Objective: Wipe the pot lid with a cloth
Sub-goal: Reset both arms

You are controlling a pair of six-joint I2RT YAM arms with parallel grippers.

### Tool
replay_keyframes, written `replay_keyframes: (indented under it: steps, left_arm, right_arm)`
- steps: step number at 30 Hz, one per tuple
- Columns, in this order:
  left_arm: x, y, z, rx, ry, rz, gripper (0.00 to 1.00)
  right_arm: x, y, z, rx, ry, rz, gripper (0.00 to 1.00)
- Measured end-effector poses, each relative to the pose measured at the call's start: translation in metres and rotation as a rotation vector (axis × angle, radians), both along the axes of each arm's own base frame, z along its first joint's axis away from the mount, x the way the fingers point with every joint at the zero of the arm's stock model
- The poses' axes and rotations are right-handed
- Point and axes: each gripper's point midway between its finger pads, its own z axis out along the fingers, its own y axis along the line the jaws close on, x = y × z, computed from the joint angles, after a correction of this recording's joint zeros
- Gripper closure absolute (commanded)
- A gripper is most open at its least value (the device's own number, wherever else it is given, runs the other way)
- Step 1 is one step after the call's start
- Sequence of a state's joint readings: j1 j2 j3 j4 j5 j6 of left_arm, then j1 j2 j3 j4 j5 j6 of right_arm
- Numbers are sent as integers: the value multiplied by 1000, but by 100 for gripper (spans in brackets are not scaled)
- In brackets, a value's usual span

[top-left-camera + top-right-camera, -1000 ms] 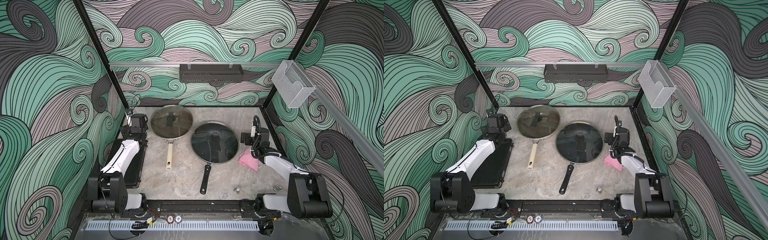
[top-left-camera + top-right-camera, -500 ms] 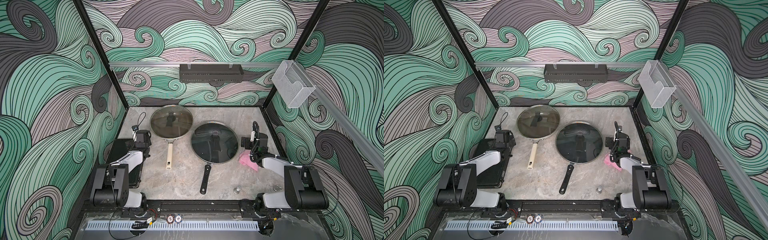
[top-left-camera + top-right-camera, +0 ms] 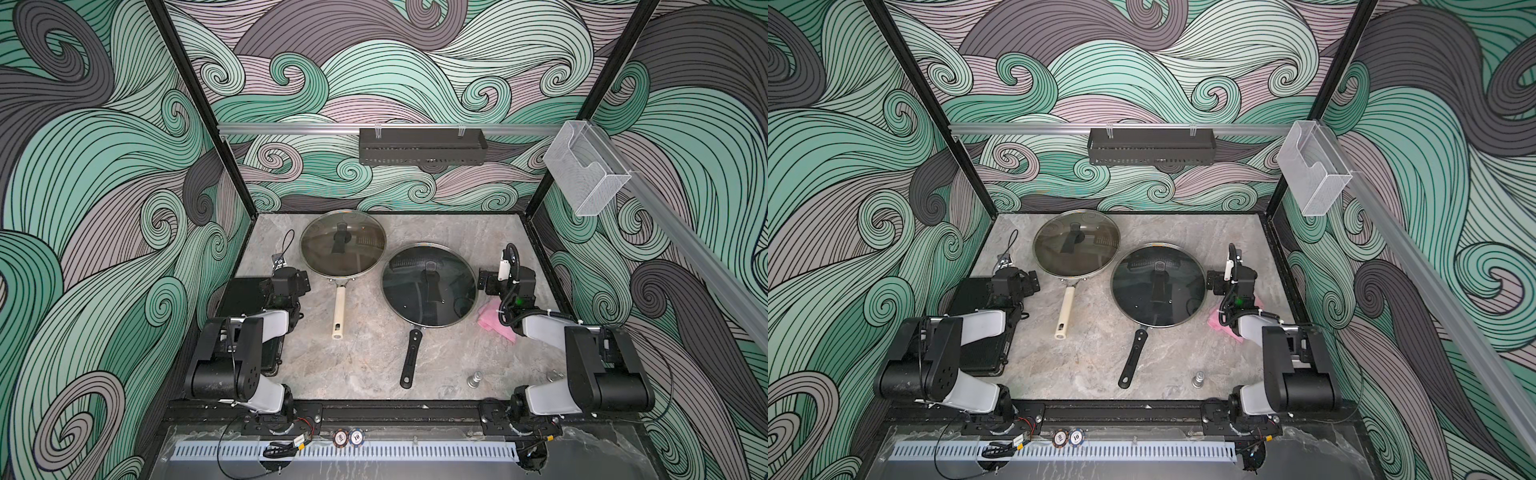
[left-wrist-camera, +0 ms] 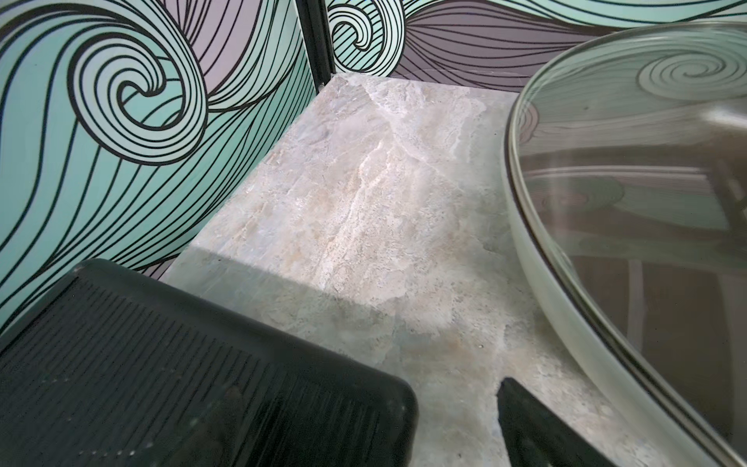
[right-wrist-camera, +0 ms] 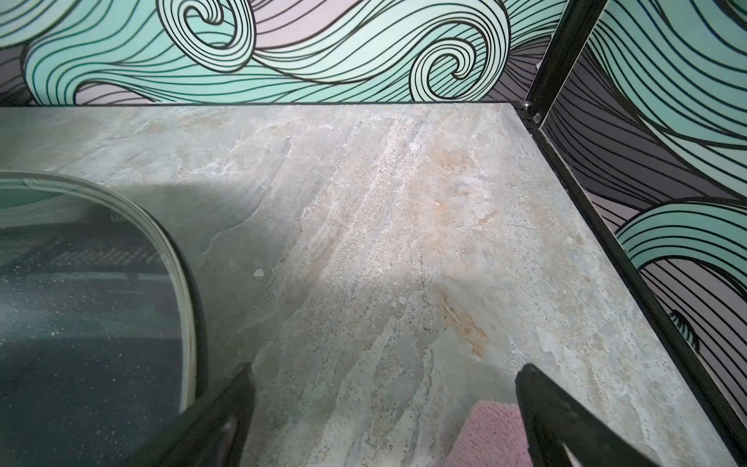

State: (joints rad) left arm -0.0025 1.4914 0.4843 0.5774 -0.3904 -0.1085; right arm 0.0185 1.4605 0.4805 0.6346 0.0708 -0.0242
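Right wrist view indicates cloth pickup: right gripper point(image 5: 384, 376), jaws apart, hovers over the cloth point(image 5: 489, 436); the next move likely requires lowering and clamping.

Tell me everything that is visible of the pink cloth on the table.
The pink cloth is a small, plain, soft terry towel, lying rumpled on the marble table, next to the glass lid of the black-handled pan. Whether it touches the lid cannot be told. The right arm hangs over it and hides part. The right claw is open and does not hold it.
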Motion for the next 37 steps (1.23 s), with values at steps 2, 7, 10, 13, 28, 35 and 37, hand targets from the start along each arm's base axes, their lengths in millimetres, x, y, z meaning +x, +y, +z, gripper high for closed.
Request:
replay_keyframes:
  steps: [2, 7, 10, 13, 28, 35, 37]
  left_arm:
    - [2, -3, 0, -4, -15, -17, 1]
    - [1, -5, -7, -17, -15, -41, 1]
    - [2, -7, -6, -22, -22, -50, 1]
    - [3, -8, -4, -24, -31, -54, 2]
    - [4, -9, -4, -27, -35, -58, 1]
    - [4, -9, -3, -26, -36, -58, 1]
    - [4, -9, -3, -26, -37, -58, 1]
  right_arm:
    - [3, 1, 1, 4, -26, 1, 1]
    - [4, 2, 2, 7, -45, 4, 1]
    - [4, 3, 2, 8, -55, 8, 1]
    - [4, 3, 3, 19, -92, 9, 1]
    - [5, 4, 3, 28, -102, 17, 1]
    - [8, 3, 2, 37, -100, 14, 1]
    - [8, 3, 2, 39, -100, 18, 1]
